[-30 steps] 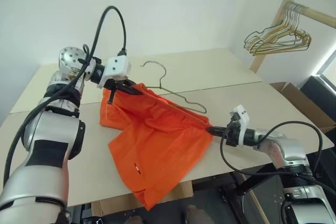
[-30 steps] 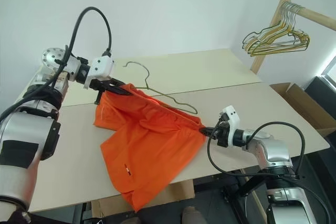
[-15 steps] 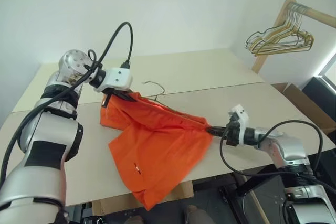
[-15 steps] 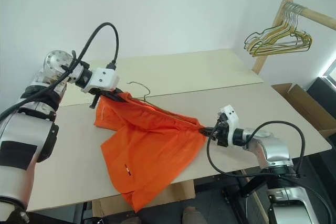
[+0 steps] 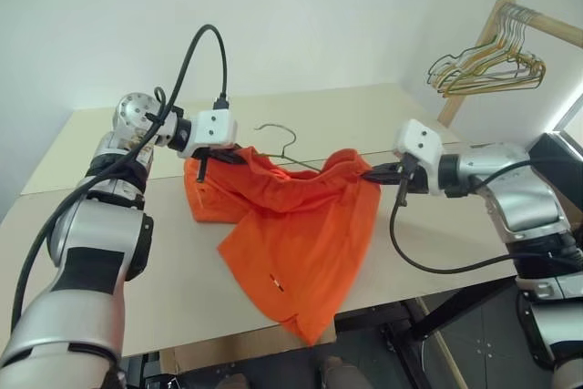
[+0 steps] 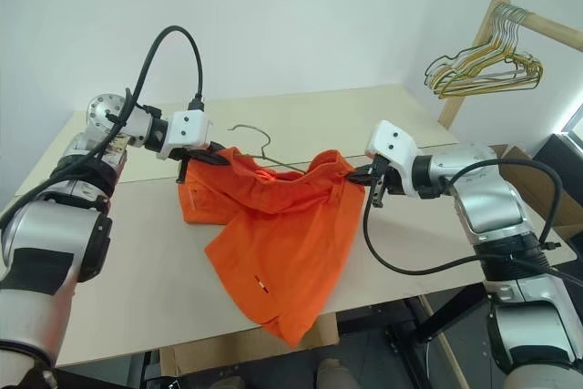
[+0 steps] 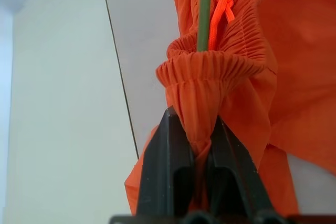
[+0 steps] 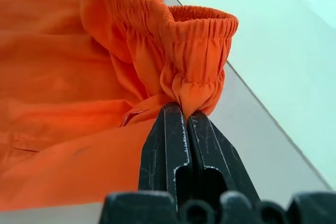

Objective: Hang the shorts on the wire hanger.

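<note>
The desk (image 5: 428, 252) is pale and wide, with a seam running across it. Over its middle the shorts (image 5: 305, 243) are held up by both ends of the gathered waistband, so the band sags between the two arms. One leg hangs down toward the near edge of the desk, and the other lies bunched on the top below the left arm.

At the far right a wooden rail (image 5: 533, 20) carries a cluster of gold and dark hangers (image 5: 487, 68), well apart from the shorts.

The left gripper (image 5: 223, 154) has its jaws pinched tight on a fold of waistband at the shorts' left end. The right gripper (image 6: 363, 176) has its jaws closed hard on the waistband at the other end, lifted clear of the desk.

The wire hanger (image 5: 278, 140) is thin and olive-grey. Its hook stands up just behind the waistband, between the two grippers. The rest runs down inside the fabric; the left wrist view shows a green wire passing into the waist opening beside the drawstring bow (image 7: 223, 11).
</note>
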Robot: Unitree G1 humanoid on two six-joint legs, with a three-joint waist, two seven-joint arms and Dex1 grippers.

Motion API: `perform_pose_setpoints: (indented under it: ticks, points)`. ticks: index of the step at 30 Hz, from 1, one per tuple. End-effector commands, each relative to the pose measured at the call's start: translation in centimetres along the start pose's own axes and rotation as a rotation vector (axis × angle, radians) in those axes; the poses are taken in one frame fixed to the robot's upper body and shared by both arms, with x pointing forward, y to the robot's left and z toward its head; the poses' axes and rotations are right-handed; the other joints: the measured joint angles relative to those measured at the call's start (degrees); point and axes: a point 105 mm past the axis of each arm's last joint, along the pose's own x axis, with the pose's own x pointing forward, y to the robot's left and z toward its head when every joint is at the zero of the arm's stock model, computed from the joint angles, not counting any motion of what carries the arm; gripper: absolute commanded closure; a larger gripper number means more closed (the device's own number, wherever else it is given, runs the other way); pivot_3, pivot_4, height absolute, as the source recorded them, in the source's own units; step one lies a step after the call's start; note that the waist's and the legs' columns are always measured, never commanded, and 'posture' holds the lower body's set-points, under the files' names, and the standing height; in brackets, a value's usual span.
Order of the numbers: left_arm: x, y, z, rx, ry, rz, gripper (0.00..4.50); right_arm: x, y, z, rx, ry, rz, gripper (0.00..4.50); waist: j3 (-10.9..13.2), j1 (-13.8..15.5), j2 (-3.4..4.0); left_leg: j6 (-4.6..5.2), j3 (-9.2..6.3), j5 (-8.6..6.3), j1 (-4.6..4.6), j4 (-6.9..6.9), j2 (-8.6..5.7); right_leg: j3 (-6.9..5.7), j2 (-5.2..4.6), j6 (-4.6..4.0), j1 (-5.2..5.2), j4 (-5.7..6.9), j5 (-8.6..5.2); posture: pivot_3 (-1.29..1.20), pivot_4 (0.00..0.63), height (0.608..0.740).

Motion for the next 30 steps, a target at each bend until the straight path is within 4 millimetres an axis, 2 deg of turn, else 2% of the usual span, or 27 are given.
perform_pose_setpoints:
  ticks: [1,4,7,12,15,17,23,30]
  points:
    - [-0.8,1.0,-0.3,0.043,0.069,0.065,4.50,-0.5,-0.7,1.7,-0.160,-0.016,-0.011,4.49,0.00,0.11,0.00,0.00,0.00,0.00,0.00,0.00,0.00,0.00,0.00,0.00,0.00,0.00,0.00,-0.06,0.000,0.740]
    - [-0.7,1.0,-1.4,0.058,0.151,0.086,4.50,-0.8,-0.6,1.9,-0.200,-0.013,0.009,4.49,0.00,0.18,0.00,0.00,-0.02,0.00,0.01,0.00,0.01,-0.01,0.01,0.00,0.00,0.02,0.00,-0.05,0.000,0.740]
    - [-0.5,1.1,-2.1,0.091,0.226,0.088,4.50,-1.5,-0.7,0.7,-0.287,0.069,0.026,4.49,0.00,0.67,0.00,0.00,-0.01,0.00,0.04,0.01,-0.01,0.00,-0.01,-0.01,0.02,0.04,0.01,-0.04,0.000,0.740]
    - [0.3,2.2,-0.3,0.066,0.135,0.135,4.50,-2.0,-1.1,0.6,-0.365,0.094,0.051,4.49,0.00,1.51,0.00,0.00,0.04,0.00,0.05,-0.01,0.00,-0.01,0.00,-0.01,0.00,0.03,0.01,-0.06,0.000,0.740]
    - [0.8,2.2,0.3,0.075,0.103,0.129,4.50,-1.7,-1.3,2.5,-0.329,0.009,0.035,4.49,0.00,1.38,0.00,0.00,0.06,0.00,0.05,-0.01,0.00,0.00,0.01,-0.02,0.00,0.03,0.01,-0.07,0.000,0.740]
    - [1.1,2.1,0.7,0.066,0.067,0.118,4.50,-1.5,-1.3,3.0,-0.332,0.000,0.037,4.49,0.00,1.31,0.00,0.00,0.08,0.00,0.07,-0.01,0.01,0.03,0.01,-0.04,0.00,0.04,0.02,-0.08,0.000,0.740]
    - [1.2,2.1,1.4,0.035,-0.008,0.130,4.50,-0.5,-1.4,2.3,-0.375,0.038,0.021,4.49,0.00,1.36,0.00,0.00,0.08,0.00,0.06,-0.01,0.00,0.02,0.00,-0.04,0.01,0.03,0.02,-0.08,0.000,0.740]
    - [1.1,1.9,1.6,0.025,-0.048,0.133,4.50,1.0,-1.1,2.6,-0.440,0.008,0.011,4.49,0.00,1.19,0.00,0.00,0.08,0.00,0.07,-0.01,0.01,0.03,0.01,-0.05,0.00,0.06,0.03,-0.07,0.000,0.740]
